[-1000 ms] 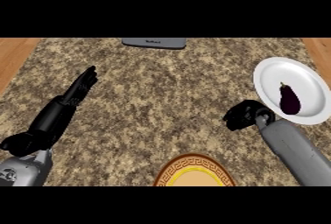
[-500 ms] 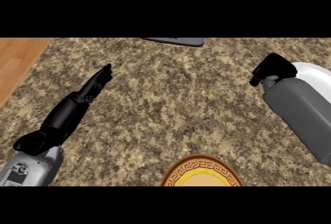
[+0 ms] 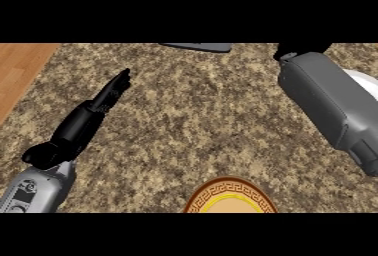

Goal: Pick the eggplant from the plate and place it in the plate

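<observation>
No eggplant shows; my right forearm (image 3: 332, 102) covers the place where it lay. Only a thin edge of the white plate (image 3: 368, 81) peeks out at the far right beside that forearm. My right hand (image 3: 299, 49) is a black shape at the counter's far edge, mostly cut off by the view's top. A yellow plate with a brown patterned rim (image 3: 220, 190) sits at the bottom centre, partly out of view. My left hand (image 3: 111, 95) rests open over the counter at the left, fingers straight and pointing away, holding nothing.
The speckled stone counter (image 3: 199, 120) fills the view. A wooden strip (image 3: 18, 70) borders it at the upper left. A flat grey object (image 3: 201, 47) lies at the far edge, top centre.
My right arm has swung forward and up over the white plate, hiding the eggplant and most of the plate. The left hand has hardly moved.
</observation>
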Tool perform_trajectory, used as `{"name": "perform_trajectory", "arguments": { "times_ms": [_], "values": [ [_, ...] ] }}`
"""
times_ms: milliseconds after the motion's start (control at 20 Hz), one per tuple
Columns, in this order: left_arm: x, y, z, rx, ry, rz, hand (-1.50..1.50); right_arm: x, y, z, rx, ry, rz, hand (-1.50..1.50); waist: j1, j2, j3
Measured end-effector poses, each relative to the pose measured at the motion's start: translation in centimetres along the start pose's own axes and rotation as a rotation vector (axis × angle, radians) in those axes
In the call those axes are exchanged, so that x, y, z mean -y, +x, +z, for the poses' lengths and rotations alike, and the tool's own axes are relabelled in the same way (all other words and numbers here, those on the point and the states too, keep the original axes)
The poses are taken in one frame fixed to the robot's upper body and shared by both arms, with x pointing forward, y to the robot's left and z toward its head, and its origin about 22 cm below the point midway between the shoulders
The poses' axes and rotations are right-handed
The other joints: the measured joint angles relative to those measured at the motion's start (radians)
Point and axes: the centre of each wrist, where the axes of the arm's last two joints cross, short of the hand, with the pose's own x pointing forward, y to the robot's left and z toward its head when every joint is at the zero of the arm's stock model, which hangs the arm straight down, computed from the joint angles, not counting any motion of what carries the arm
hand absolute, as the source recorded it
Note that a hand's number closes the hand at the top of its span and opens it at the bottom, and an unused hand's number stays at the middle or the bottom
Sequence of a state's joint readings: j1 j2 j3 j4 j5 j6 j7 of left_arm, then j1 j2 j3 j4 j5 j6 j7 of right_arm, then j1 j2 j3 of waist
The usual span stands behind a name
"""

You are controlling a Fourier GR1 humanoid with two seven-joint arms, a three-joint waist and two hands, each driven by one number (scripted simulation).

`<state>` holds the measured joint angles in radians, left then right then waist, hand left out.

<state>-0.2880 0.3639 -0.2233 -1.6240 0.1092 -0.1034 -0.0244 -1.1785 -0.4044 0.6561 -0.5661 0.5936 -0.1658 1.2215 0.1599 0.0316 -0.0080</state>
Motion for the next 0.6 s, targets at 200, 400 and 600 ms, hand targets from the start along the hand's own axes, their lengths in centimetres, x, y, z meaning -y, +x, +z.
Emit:
{"name": "perform_trajectory", "arguments": {
  "times_ms": [200, 400, 600],
  "values": [
    [-0.2, -0.1, -0.1, -0.011, 0.012, 0.0, 0.0, 0.9, 1.4, -0.2, -0.031, -0.107, 0.02, 1.5, -0.018, -0.002, 0.002],
    [-0.8, -0.4, 0.0, -0.023, 0.035, -0.002, 0.0, 1.1, 2.0, -0.6, -0.068, -0.169, 0.038, 1.5, -0.04, -0.003, 0.004],
    [-1.1, -0.6, 0.3, -0.026, 0.048, -0.009, 0.0, 1.1, 2.1, -1.3, -0.106, -0.198, 0.038, 1.5, -0.056, -0.004, 0.006]
  ]
}}
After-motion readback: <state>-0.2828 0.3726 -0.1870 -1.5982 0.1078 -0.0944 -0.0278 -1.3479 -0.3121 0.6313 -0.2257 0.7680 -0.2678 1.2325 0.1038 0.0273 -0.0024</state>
